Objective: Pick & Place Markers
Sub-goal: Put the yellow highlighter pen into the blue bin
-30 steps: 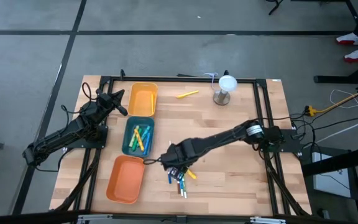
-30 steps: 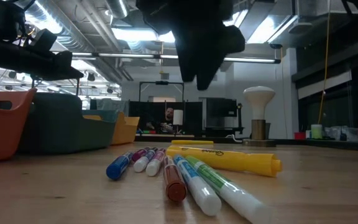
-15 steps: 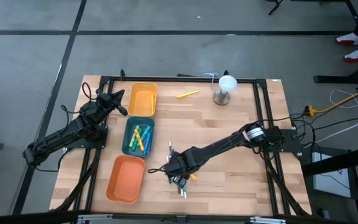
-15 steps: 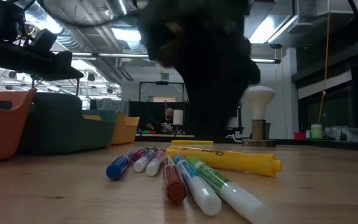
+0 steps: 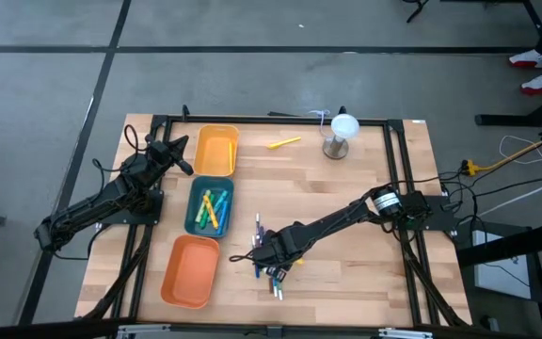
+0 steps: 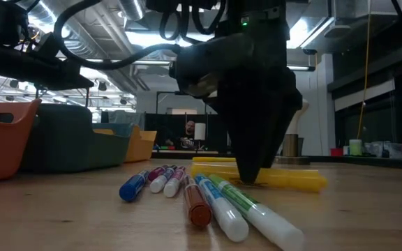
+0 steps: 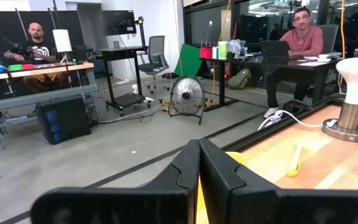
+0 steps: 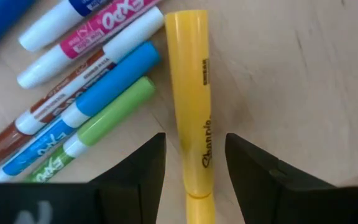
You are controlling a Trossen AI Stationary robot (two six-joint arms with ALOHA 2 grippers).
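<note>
Currently, step: pick phase of marker sorting; approach done, grasp not yet made.
Right pincer (image 8: 190, 165): down at the loose pile near the front middle of the counter (image 5: 346, 217); fingers (image 8: 135, 168) apart, straddling the yellow marker (image 8: 191, 106), one on each side; nothing gripped yet as far as visible.
Yellow marker: flat on the wood, at the right edge of the pile, body lined up between the fingers; cap end pointing toward the wrist.
Neighbouring markers (image 8: 86, 99): green, light blue, brown, pink and blue ones lying side by side just left of the yellow one; green tip close beside one finger.
Left pincer (image 7: 197, 168): fingers pressed together, empty, parked high at the far left beside the yellow tray (image 5: 216, 151).
Teal tray (image 5: 211, 208): left of the pile, already holding several markers.
Orange tray (image 5: 191, 271): near left, appears empty.
Stray marker (image 5: 284, 143): yellow, far side, well apart from the pile.
Next move: squeeze shut on the yellow barrel, lift straight up, carry left to a tray.
Caution: green marker likely to be nudged or pinched along if the closing finger catches it.
</note>
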